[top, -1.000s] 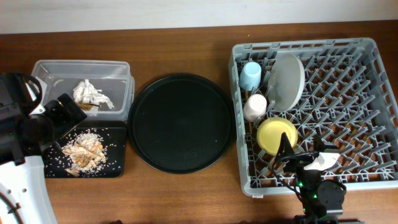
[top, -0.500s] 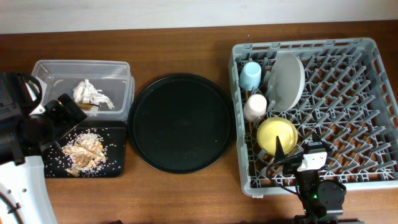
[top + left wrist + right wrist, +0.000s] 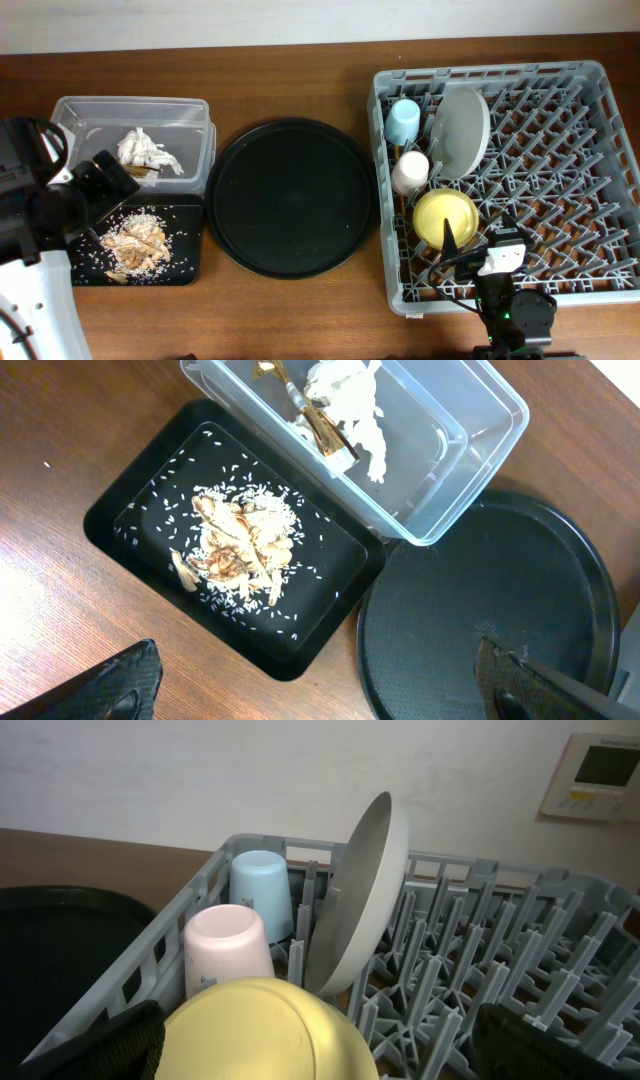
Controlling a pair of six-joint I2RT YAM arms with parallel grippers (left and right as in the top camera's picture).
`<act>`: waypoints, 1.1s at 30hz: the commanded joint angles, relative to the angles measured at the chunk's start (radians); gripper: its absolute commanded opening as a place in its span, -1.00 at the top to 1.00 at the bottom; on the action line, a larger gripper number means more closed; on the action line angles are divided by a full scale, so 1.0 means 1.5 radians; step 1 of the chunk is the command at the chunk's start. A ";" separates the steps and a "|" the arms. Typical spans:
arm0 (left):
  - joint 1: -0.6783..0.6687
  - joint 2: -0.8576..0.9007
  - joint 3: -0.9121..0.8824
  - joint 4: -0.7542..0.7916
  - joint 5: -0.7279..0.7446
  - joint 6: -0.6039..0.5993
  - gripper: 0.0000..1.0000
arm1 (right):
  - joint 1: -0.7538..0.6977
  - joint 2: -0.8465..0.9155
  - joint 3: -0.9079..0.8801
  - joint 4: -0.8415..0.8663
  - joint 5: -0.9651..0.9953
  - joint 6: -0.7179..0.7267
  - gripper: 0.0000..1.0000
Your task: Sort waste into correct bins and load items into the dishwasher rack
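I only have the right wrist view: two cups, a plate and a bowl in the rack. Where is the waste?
Observer: The tissue lies in the clear tub, with the wrapper beside it.
Operator: And the food scraps?
Observer: The scraps sit in the black tray, right next to the tub.
Operator: Is the left arm holding anything?
Observer: No. The left gripper hangs by the two bins, jaws open and empty.
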 commanded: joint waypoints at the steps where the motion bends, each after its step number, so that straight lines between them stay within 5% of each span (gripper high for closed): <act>1: 0.002 0.000 0.005 0.002 0.001 -0.006 -0.99 | -0.004 -0.006 -0.005 -0.001 -0.010 -0.005 -0.97; 6: -0.001 -0.044 0.005 0.002 0.001 -0.006 -0.99 | -0.004 -0.006 -0.005 -0.001 -0.011 -0.005 -0.97; 13: -0.198 -0.266 -0.019 -0.002 0.001 -0.006 -0.98 | -0.004 -0.006 -0.005 -0.001 -0.010 -0.005 -0.97; 20: -0.222 -0.574 -0.315 0.009 0.003 -0.007 -0.99 | -0.004 -0.006 -0.005 -0.001 -0.011 -0.005 -0.97; 23: -0.222 -0.691 -0.499 0.173 0.011 -0.007 -0.99 | -0.004 -0.006 -0.005 -0.001 -0.010 -0.005 -0.97; 28: -0.222 -0.804 -0.788 0.730 0.106 -0.006 -0.99 | -0.004 -0.006 -0.005 -0.001 -0.010 -0.005 -0.97; 31: -0.222 -0.824 -0.895 0.928 0.120 -0.006 -0.99 | -0.004 -0.006 -0.005 -0.001 -0.010 -0.005 -0.96; 33: -0.222 -0.844 -0.951 0.963 0.119 -0.006 -0.99 | -0.004 -0.006 -0.005 -0.001 -0.011 -0.005 -0.97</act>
